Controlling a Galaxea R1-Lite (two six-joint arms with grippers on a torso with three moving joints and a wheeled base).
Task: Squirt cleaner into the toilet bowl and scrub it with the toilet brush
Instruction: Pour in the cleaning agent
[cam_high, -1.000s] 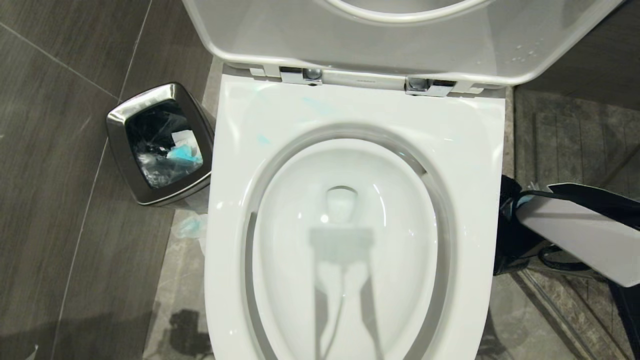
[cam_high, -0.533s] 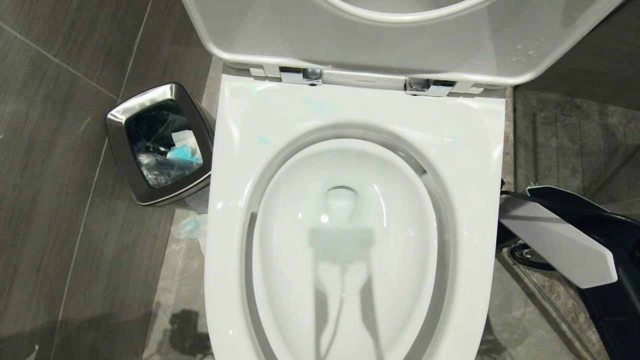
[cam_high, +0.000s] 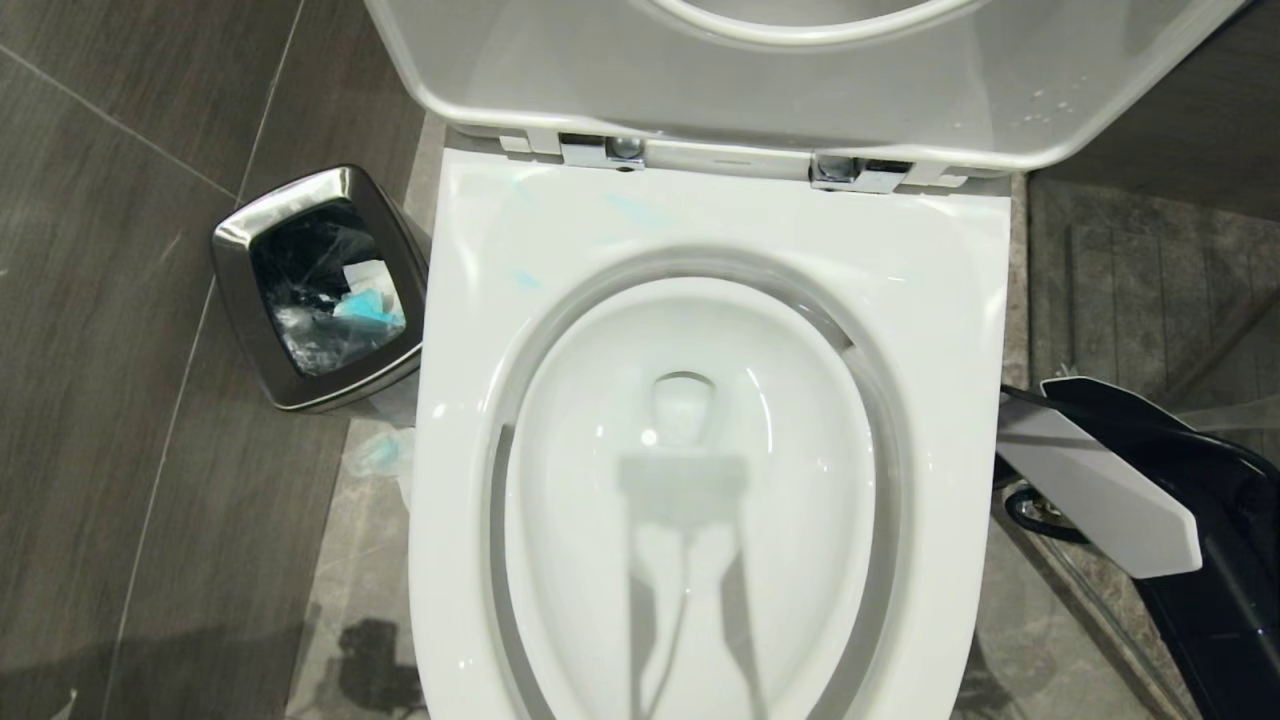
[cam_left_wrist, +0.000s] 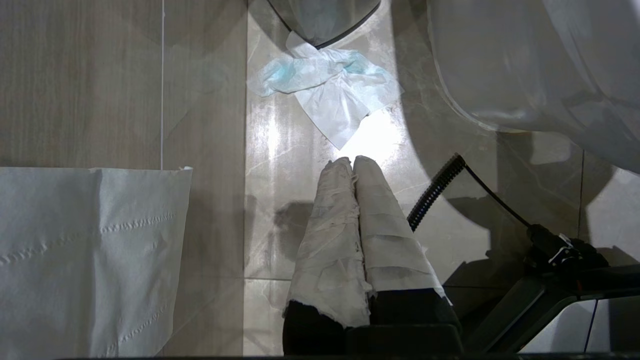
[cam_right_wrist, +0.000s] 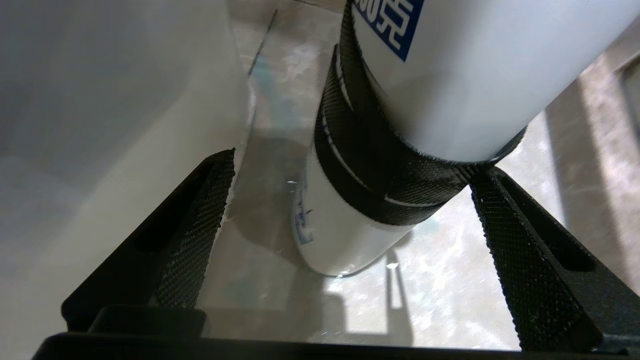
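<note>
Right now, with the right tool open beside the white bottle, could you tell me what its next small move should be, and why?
Probably ease the right tool forward and close it. Its black fingers stand wide on either side of the white bottle, whose black band sits between them; one finger touches the band, the other is clear of it. The toilet bowl shows no fresh cleaner.

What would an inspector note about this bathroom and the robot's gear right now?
Surface: toilet bowl white and glossy, seat and lid up; pale blue cleaner smears on its rim.
Job's things: toilet brush, nothing seen; white bottle with a black band sits between the right fingers.
Clutter: blue-stained tissue on the floor; steel bin holds rubbish.
Grippers: left gripper shut, fingers wrapped, above the floor; right gripper open, beside the toilet.
Cables: coiled cable near the left gripper.
Surroundings: dark floor tiles; hanging paper sheet.
</note>
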